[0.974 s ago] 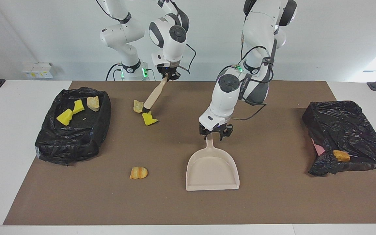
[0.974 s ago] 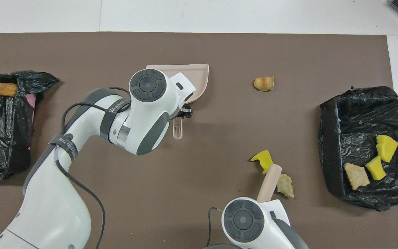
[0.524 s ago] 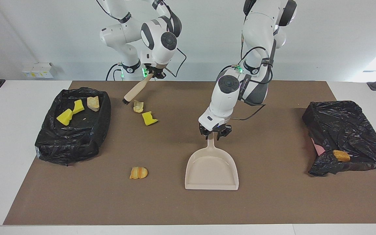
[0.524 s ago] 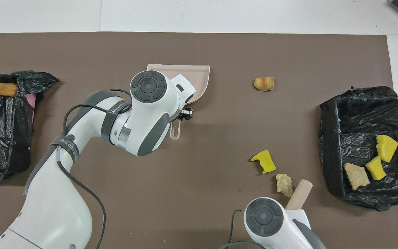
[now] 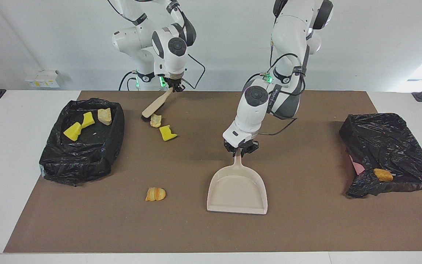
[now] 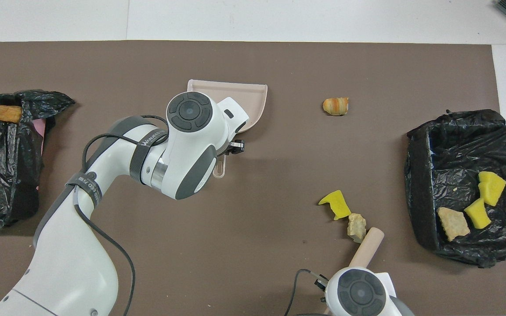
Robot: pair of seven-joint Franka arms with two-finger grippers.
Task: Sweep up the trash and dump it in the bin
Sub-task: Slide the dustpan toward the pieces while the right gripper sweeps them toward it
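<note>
Two scraps of trash lie together near the robots: a yellow chunk (image 5: 167, 132) (image 6: 335, 204) and a tan piece (image 5: 155, 120) (image 6: 356, 227). A striped bread-like piece (image 5: 155, 194) (image 6: 335, 106) lies alone, farther out. My right gripper (image 5: 174, 88) is shut on the handle of the beige brush (image 5: 156, 103) (image 6: 367, 248). The brush head rests against the tan piece, on the side toward the black-lined bin (image 5: 117, 124) (image 6: 420, 175). My left gripper (image 5: 239, 150) (image 6: 231, 149) is shut on the handle of the beige dustpan (image 5: 237, 190) (image 6: 248, 94), which lies flat mid-table.
The bin at the right arm's end of the table holds two yellow chunks and a tan piece. A second black-bagged bin (image 5: 387, 146) (image 6: 2, 166) at the left arm's end has an orange piece (image 5: 383, 174) on its bag. A brown mat covers the table.
The right arm lifted the brush from between the two scraps and set it down on the bin side of the tan piece, nudging it toward the yellow chunk. The left gripper closed on the dustpan handle.
</note>
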